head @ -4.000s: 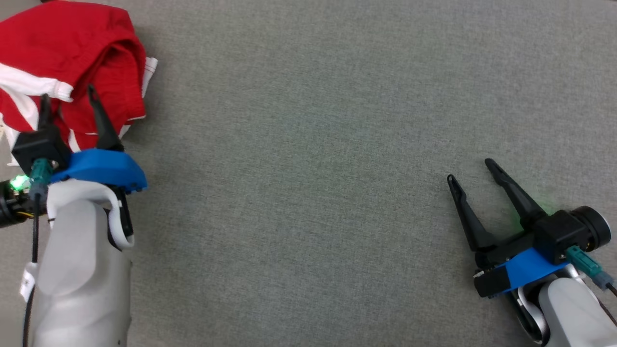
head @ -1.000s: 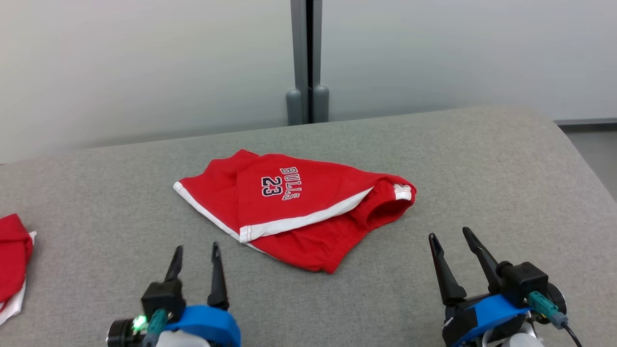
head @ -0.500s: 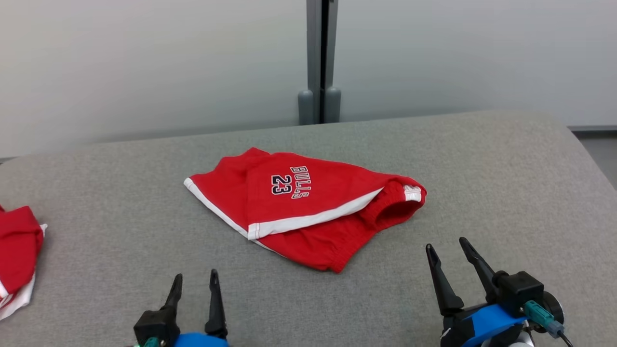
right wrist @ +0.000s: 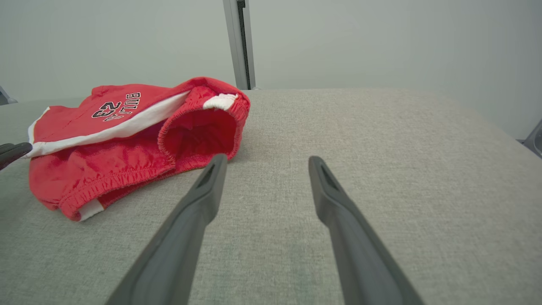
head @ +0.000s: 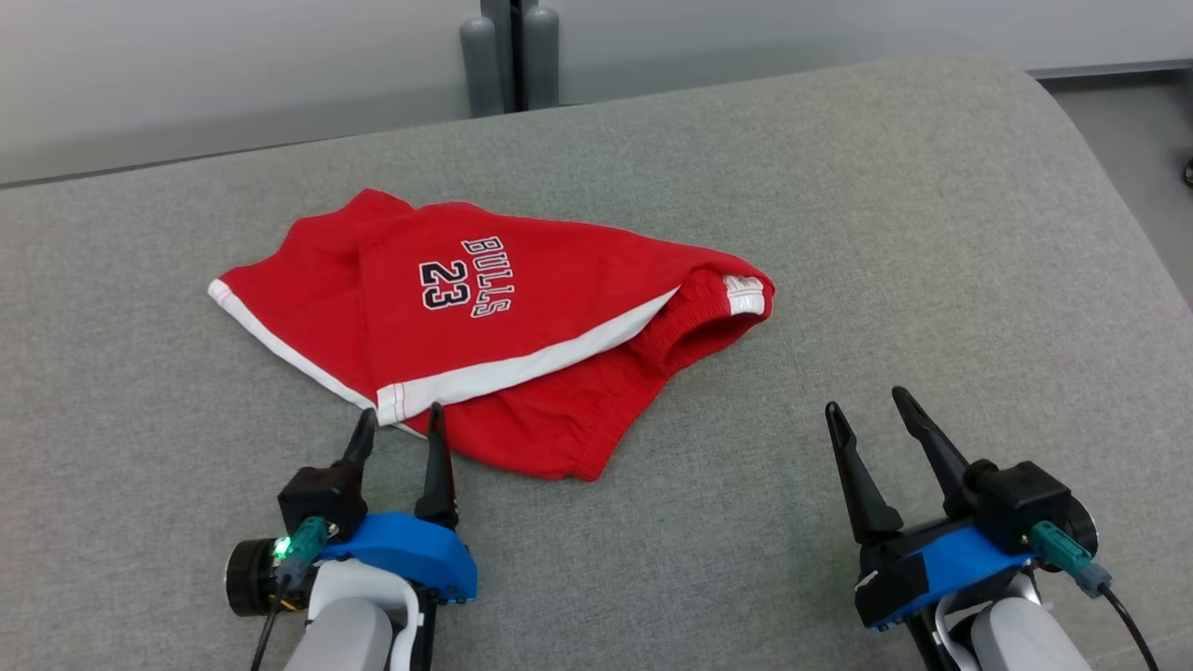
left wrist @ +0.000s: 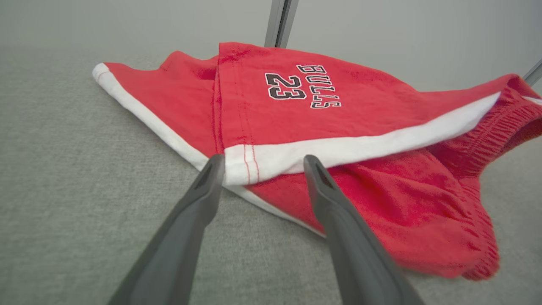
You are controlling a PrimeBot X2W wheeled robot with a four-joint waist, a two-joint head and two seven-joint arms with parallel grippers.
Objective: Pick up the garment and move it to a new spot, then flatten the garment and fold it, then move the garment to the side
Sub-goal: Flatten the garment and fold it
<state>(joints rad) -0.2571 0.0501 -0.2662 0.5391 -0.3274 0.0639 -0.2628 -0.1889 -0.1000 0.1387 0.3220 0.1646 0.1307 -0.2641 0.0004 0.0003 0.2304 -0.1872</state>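
Grey woven table top underneath. Red shorts (head: 522, 280), soft knit with white trim, lie rumpled mid-table toward its far edge, long axis left to right. My left gripper (head: 402, 415) is nearer, wide and empty, tips either side of the near hem corner. My right gripper (head: 866, 403), also wide, sits clear.

The light is bright, soft and even. The red shorts (head: 522, 317) cast only a faint shadow (wrist views bend and blur near their edges).
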